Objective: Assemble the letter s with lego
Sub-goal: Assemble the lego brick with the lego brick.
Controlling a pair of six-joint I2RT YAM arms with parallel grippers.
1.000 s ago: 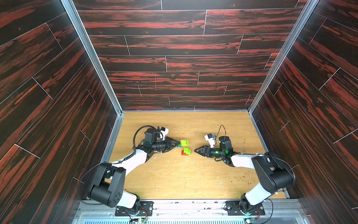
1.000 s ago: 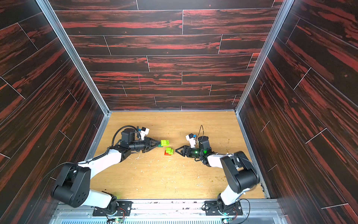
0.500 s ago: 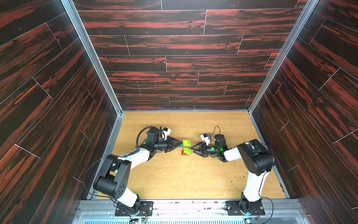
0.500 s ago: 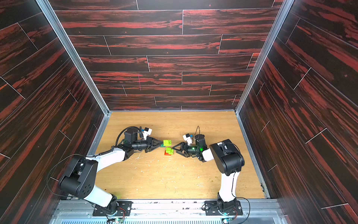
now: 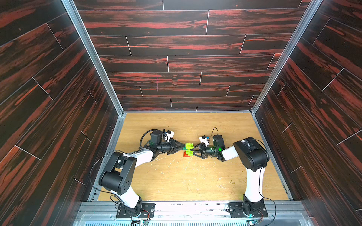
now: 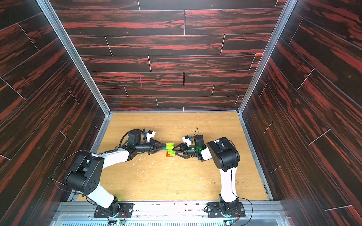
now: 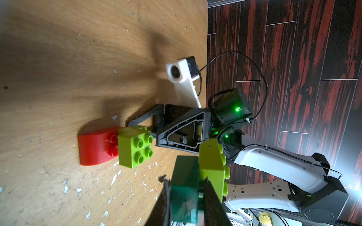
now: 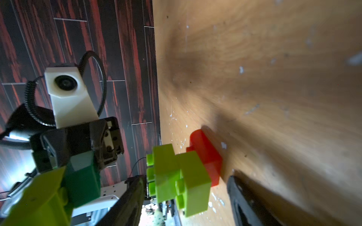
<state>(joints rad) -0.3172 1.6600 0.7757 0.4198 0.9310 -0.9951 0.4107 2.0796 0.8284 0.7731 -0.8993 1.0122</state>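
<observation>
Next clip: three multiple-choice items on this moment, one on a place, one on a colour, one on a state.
1. The red brick lies: A on the table; B in the air; C atop a green brick.
2. The left tool pinches a brick coloured: A blue; B dark green; C red.
3. The right tool is: A shut empty; B open, astride the lime bricks; C out of view.
Answers: A, its base rests on the wood; B, the dark green brick sits in its grip; B, a gap shows beside the bricks.
</observation>
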